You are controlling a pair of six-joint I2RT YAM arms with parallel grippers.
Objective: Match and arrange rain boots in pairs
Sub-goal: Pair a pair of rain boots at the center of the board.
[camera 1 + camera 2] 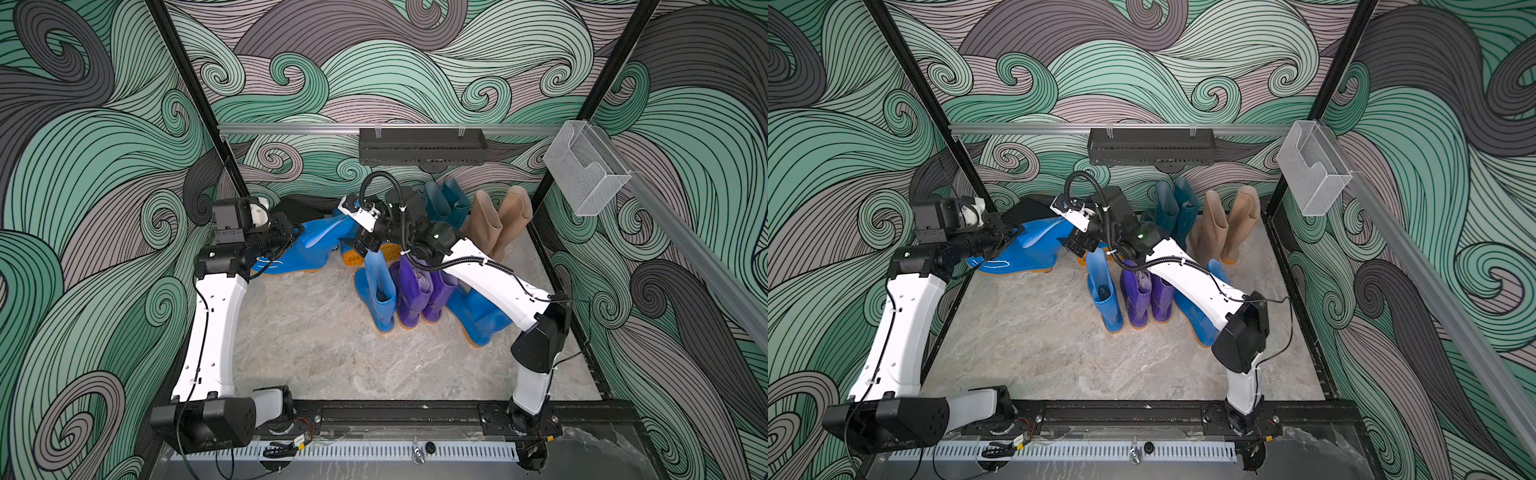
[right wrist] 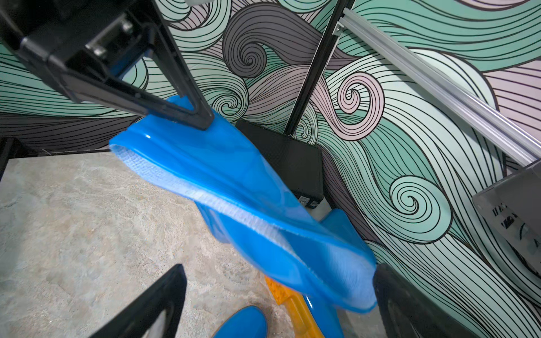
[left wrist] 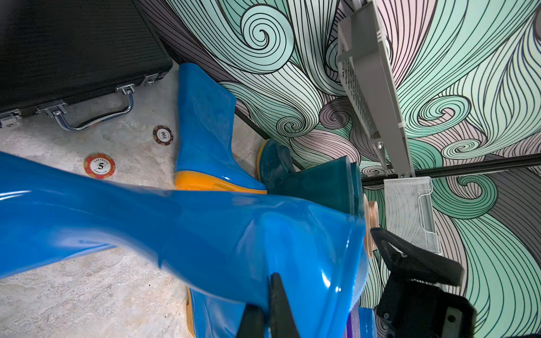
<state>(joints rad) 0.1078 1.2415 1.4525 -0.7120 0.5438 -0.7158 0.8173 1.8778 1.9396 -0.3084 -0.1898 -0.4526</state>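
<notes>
One glossy blue boot [image 1: 316, 244], orange sole, cuff pinched by left tool [image 3: 265, 303], right tool [image 2: 278, 267] spread wide.

Bare floor [image 1: 316, 345] runs open from the centre to six and eight o'clock. Blue and purple boots [image 1: 411, 299] stand packed at three, under the right arm [image 1: 490, 282]. Teal boots [image 1: 446, 203] and beige boots [image 1: 486, 228] wall off one. At eleven, a blue boot [image 1: 307, 249], a case [image 3: 73, 52] and two chips [image 3: 99, 166] clutter the corner.
</notes>
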